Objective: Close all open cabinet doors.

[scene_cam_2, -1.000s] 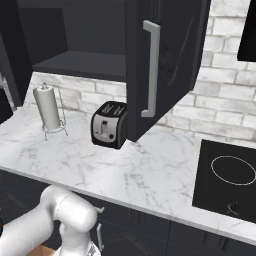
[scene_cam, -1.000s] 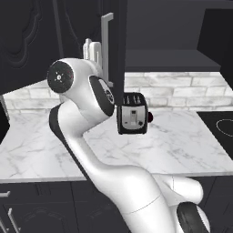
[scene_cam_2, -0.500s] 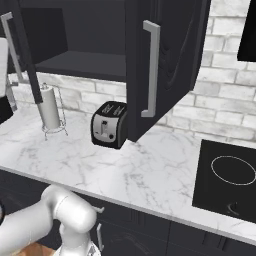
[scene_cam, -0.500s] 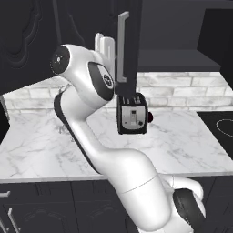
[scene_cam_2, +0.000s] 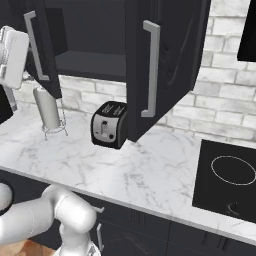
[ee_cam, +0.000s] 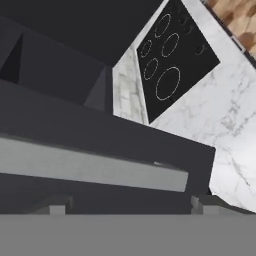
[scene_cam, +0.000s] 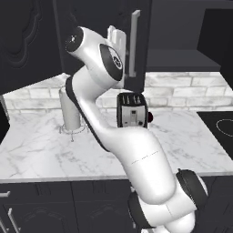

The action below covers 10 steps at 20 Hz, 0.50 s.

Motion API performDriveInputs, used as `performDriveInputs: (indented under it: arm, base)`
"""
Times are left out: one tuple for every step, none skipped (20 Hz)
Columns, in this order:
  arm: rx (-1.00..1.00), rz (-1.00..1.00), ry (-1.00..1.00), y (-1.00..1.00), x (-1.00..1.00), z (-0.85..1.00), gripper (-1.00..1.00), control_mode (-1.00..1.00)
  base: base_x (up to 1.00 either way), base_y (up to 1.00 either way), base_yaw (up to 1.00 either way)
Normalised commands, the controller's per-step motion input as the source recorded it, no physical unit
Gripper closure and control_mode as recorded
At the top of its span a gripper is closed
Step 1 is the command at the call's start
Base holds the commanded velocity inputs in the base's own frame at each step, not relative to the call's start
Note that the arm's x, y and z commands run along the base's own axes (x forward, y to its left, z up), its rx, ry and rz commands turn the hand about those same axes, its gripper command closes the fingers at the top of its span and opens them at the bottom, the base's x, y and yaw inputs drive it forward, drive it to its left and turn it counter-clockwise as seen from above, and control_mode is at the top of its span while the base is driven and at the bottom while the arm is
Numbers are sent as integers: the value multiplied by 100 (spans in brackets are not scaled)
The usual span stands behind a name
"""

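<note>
In the left base view, the end effector (scene_cam: 117, 38) sits beside the left cabinet door (scene_cam: 139, 45), probably pushing it; in the right base view, the right door (scene_cam_2: 167, 60) hangs wide over the desk (scene_cam_2: 150, 175), needing shutting next; in the hand view, the handle (ee_cam: 90, 165) fills the foreground, the end effector's spread unclear.

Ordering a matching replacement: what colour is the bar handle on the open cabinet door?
Silver-grey, against the matte black cabinet door; the bar handle shows best in the right base view.
</note>
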Motion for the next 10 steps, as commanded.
performDriveInputs:
  arm:
    - [6, 0, 12, -54, 57, -18, -100, -100]
    - [6, 0, 12, -53, 59, -18, -100, -100]
    - [6, 0, 13, -52, 62, -18, -100, -100]
    - [7, 1, 7, -49, 64, -20, -100, -100]
    - [5, 7, 4, -46, 67, -23, -100, -100]
    - [5, 10, 5, -45, 69, -26, -100, -100]
    - [5, 12, 3, -42, 71, -27, -100, -100]
    - [5, 16, 2, -41, 72, -27, -100, -100]
    - [5, 18, 0, -40, 71, -26, -100, -100]
    - [3, 23, 0, -38, 68, -28, -100, -100]
  base:
    - [0, 0, 0]
    - [0, 0, 0]
    - [0, 0, 0]
    - [0, 0, 0]
    - [0, 0, 0]
    - [0, 0, 0]
    - [0, 0, 0]
    - [0, 0, 0]
    - [0, 0, 0]
    - [0, 0, 0]
